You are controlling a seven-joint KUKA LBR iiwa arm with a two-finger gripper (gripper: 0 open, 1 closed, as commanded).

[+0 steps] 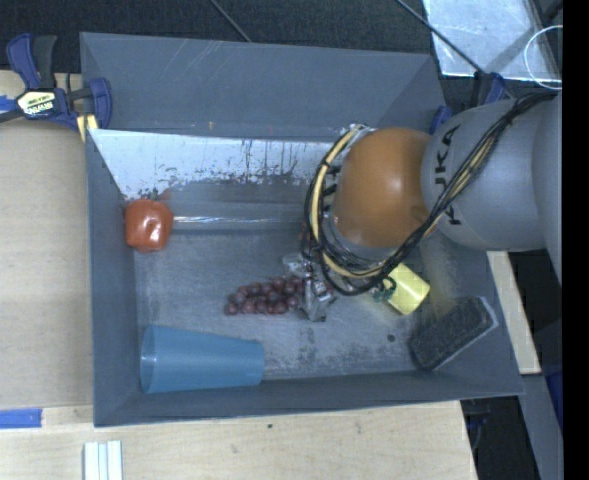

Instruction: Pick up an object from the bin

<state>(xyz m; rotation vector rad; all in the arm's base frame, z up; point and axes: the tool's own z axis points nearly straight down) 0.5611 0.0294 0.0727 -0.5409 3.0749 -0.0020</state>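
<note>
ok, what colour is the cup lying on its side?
The cup is plain light blue, seen in the camera view.

Arm [494,178] over dk grape bunch [262,298], bin [109,348] ctr.

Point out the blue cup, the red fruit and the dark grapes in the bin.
blue cup [199,360], camera view, middle of its side wall.
red fruit [147,226], camera view, middle of its upper face.
dark grapes [262,298], camera view, middle of the bunch.
</note>
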